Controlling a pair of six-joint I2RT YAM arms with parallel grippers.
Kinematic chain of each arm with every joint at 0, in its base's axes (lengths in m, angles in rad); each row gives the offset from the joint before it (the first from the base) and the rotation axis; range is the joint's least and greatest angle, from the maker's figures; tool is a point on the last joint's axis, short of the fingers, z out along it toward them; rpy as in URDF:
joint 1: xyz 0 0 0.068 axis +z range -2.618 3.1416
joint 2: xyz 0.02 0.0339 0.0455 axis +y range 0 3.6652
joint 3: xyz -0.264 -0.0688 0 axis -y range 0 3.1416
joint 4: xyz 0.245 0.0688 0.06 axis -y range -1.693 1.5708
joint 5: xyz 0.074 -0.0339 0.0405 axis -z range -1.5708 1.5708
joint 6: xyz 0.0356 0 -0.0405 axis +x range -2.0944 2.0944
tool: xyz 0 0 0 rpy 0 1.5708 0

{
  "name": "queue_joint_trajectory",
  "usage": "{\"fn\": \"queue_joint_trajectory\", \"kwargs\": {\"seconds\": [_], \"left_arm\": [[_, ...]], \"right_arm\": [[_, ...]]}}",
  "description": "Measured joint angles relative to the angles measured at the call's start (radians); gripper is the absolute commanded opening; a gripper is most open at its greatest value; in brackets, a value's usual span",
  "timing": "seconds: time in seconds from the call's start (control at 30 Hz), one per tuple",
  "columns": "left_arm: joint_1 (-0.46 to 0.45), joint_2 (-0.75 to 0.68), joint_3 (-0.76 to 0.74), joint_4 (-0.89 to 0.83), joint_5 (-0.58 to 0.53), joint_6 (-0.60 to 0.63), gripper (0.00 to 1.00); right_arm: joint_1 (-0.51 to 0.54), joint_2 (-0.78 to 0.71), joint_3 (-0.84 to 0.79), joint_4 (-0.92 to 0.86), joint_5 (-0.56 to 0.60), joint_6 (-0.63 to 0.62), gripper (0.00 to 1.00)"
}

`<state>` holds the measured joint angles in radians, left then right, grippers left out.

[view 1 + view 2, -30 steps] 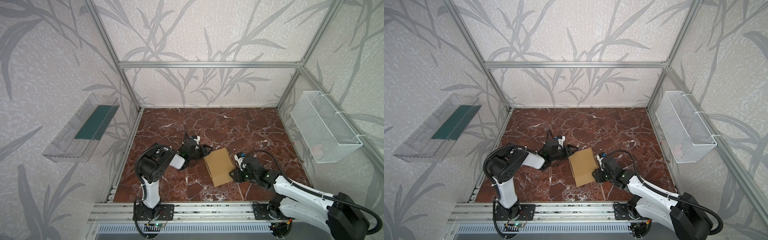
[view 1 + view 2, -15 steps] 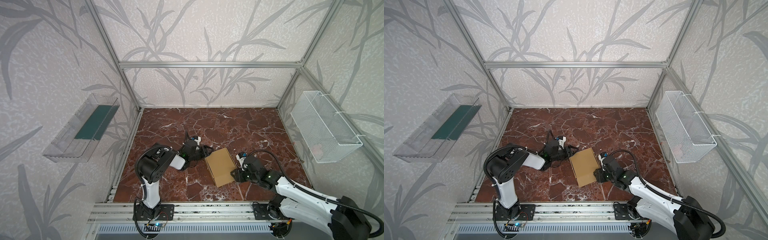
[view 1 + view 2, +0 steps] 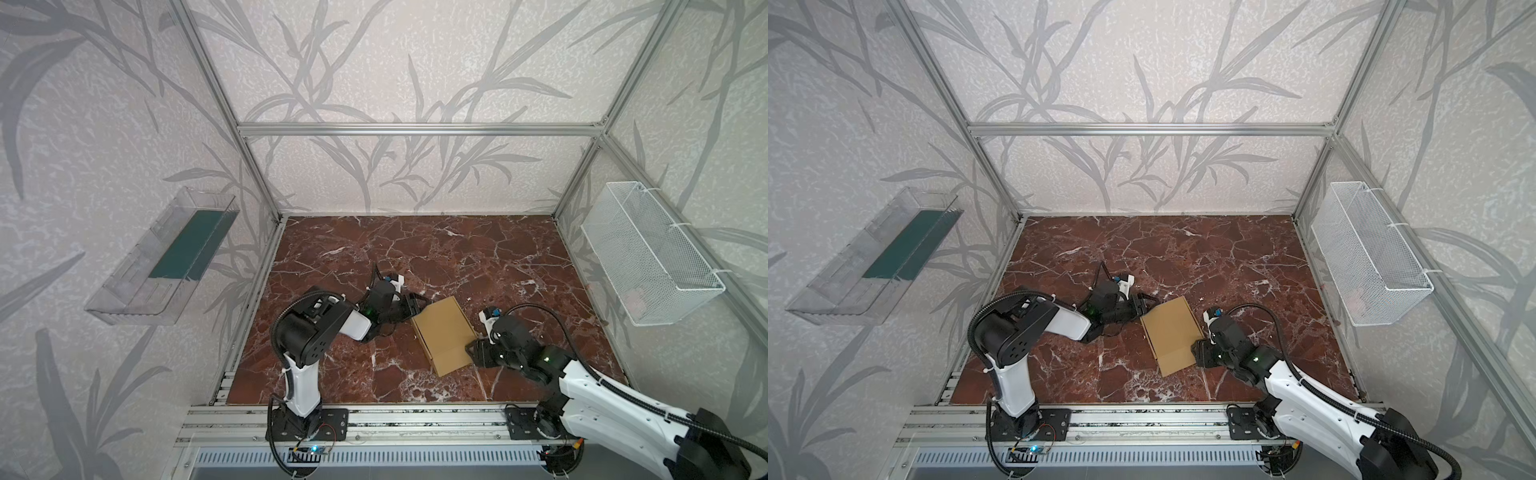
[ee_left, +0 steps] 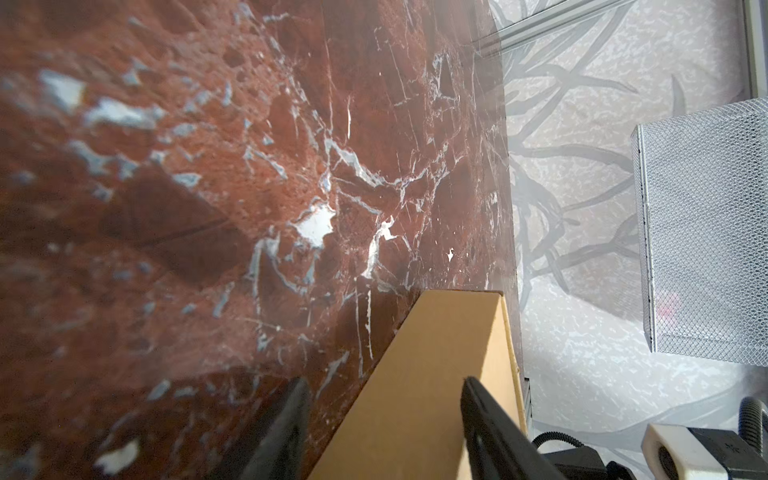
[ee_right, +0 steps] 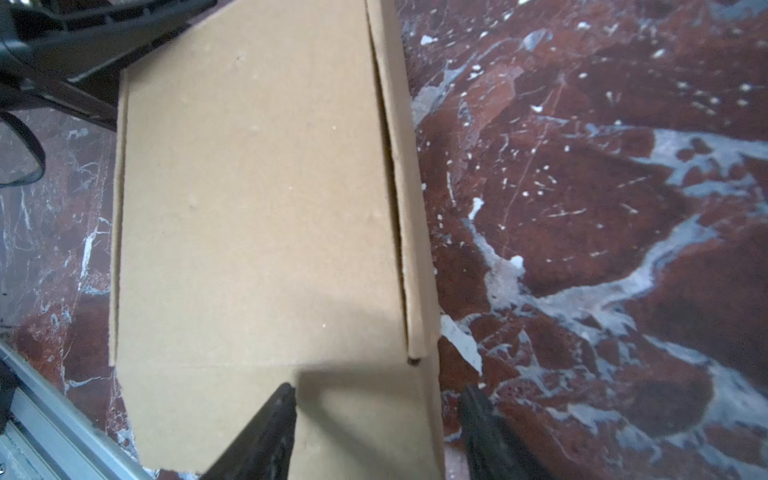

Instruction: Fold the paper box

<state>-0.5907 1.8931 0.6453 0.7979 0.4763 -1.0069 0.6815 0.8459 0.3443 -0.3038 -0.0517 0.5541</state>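
The paper box (image 3: pixel 444 332) (image 3: pixel 1172 332) lies closed and flat on the red marble floor, a plain tan cardboard mailer with one flap sticking out toward the front. My left gripper (image 3: pixel 417 306) (image 3: pixel 1147 303) sits at its far left corner, turned on its side and open. In the left wrist view the box's side wall (image 4: pixel 415 395) runs between the spread jaws of that gripper (image 4: pixel 384 384). My right gripper (image 3: pixel 473 353) (image 3: pixel 1196 353) is open at the box's near right edge. In the right wrist view one finger of it (image 5: pixel 380 392) is over the flap (image 5: pixel 257 208), the other over marble.
A white wire basket (image 3: pixel 648 257) hangs on the right wall and a clear tray (image 3: pixel 166 257) with a green base on the left wall. An aluminium rail (image 3: pixel 395 417) carrying both arm bases borders the front of the floor. Metal frame posts stand at the corners.
My right gripper's jaws have spread wider at the box's near right edge and the arm has shifted slightly right. The left gripper and the box have also shifted slightly right.
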Motion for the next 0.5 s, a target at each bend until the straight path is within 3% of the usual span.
{"fn": "queue_joint_trajectory", "kwargs": {"seconds": [0.5], "left_arm": [[0.000, -0.001, 0.003, -0.008, 0.001, 0.000, 0.62]], "right_arm": [[0.000, -0.164, -0.020, -0.143, 0.043, 0.069, 0.59]]}}
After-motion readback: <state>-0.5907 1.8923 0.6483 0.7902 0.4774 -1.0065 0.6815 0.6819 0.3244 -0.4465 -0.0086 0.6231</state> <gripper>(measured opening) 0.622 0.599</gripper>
